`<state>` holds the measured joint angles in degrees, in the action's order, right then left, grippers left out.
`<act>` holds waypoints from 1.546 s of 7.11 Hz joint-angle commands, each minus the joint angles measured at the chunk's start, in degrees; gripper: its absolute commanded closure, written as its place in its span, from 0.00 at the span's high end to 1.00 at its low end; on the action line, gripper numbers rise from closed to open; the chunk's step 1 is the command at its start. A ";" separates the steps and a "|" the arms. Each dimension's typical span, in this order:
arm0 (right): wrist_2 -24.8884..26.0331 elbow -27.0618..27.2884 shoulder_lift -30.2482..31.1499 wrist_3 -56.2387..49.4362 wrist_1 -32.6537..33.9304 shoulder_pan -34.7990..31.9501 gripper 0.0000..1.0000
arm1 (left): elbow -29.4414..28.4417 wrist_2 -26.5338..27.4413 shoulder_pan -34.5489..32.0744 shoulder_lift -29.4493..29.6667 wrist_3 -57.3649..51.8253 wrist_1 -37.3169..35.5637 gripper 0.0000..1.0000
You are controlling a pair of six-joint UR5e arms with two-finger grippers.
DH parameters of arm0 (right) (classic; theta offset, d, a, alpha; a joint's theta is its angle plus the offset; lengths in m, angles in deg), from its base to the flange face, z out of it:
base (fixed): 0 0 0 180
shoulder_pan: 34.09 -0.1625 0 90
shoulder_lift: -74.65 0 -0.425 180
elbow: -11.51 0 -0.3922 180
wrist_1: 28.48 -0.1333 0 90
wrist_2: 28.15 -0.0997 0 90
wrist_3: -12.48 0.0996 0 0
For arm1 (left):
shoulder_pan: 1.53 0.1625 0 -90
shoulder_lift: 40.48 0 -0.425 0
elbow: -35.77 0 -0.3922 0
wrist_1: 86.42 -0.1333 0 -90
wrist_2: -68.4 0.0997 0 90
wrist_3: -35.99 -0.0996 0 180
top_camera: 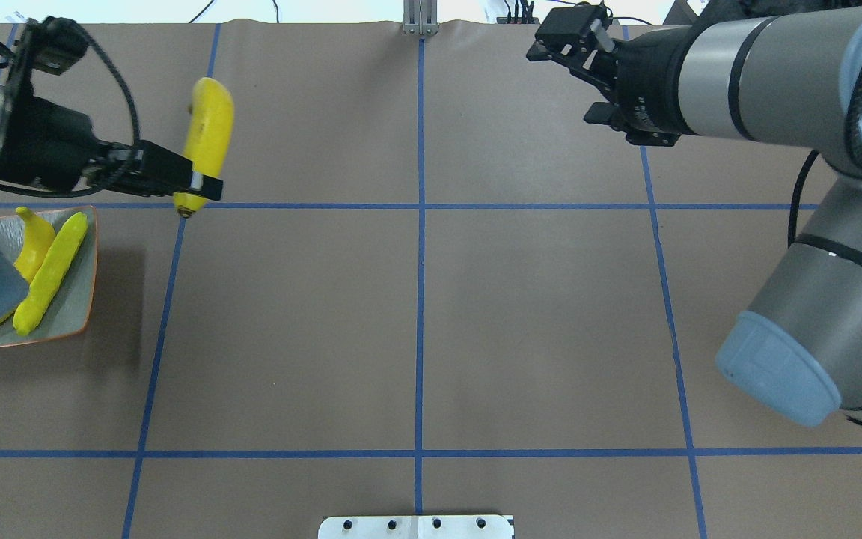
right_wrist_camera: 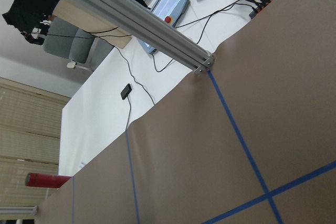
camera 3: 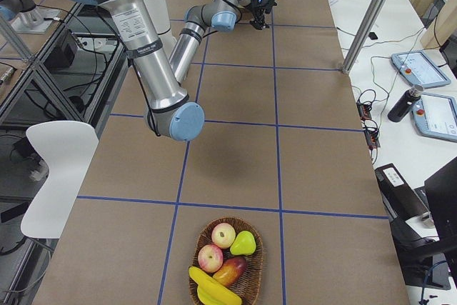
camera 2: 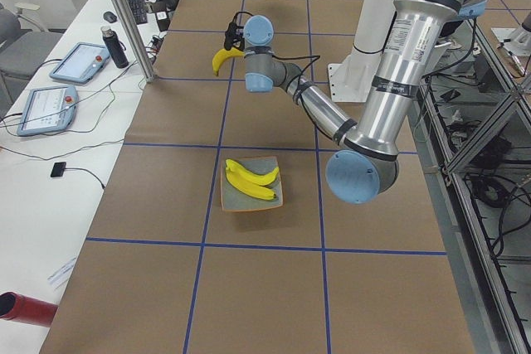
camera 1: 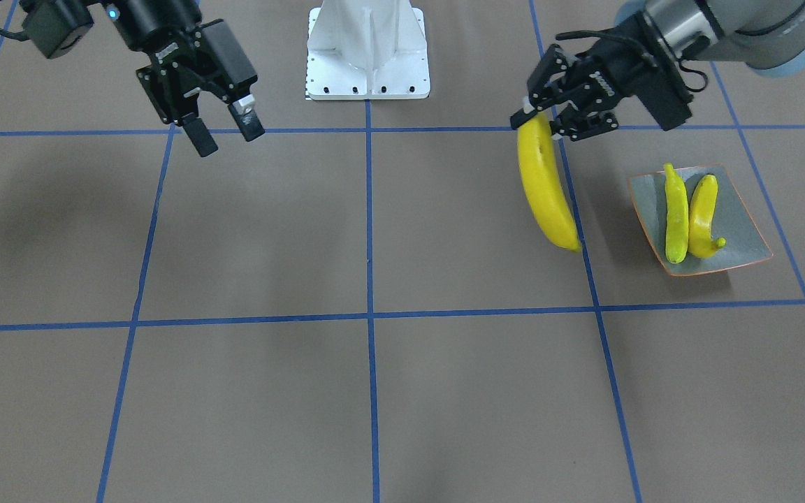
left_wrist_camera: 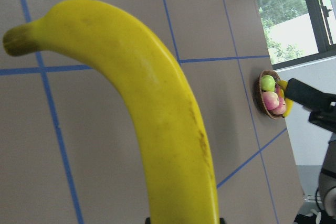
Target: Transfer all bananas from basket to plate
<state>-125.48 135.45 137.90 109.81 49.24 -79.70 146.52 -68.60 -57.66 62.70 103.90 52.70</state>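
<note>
L claw (camera 1: pixel 544 120) is clamped on one end of a banana (camera 1: pixel 548 192). The fruit hangs clear of the bench (camera 1: pixel 270 230), long axis sloping, free tip lowest. It is beside the plate (camera 1: pixel 748 234), not over it, on the side toward bench centre. L wrist view is filled w/ the same banana; dark stem tip at upper left, some brown flecks on the skin.

Plate is on the robot's L side of the bench, flat, sitting inside one blue-tape grid square. Two bananas lie on it side by side and touching: one (camera 1: pixel 676 213) nearer the held fruit, the other (camera 1: pixel 704 216) just past it.

R claw (camera 1: pixel 228 136) hangs above the bench on the robot's R side. Fingers are apart, nothing between them.

Basket (camera 3: pixel 255 271) is at the bench end on the robot's R, well apart from the plate. At least one banana in basket (camera 3: pixel 214 285), lying along the near rim. Also in it: 2 apples, a green pear, and a red-orange fruit.
</note>
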 commanded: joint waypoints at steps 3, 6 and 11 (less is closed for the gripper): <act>-8.37 0.78 13.63 -20.37 5.51 -8.50 1.00 | -1.67 1.10 -9.51 -20.43 -32.94 -0.34 0.00; -20.87 0.25 26.36 -45.03 5.43 -21.32 1.00 | -7.45 13.57 -9.34 -25.31 -49.13 -0.25 0.00; -33.44 -7.03 33.96 -74.09 4.99 -37.69 1.00 | -12.05 16.15 -9.00 -28.37 -62.02 0.01 0.22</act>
<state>-156.89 130.29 170.94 40.81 54.23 -114.31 134.57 -52.47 -66.79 35.84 43.85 52.62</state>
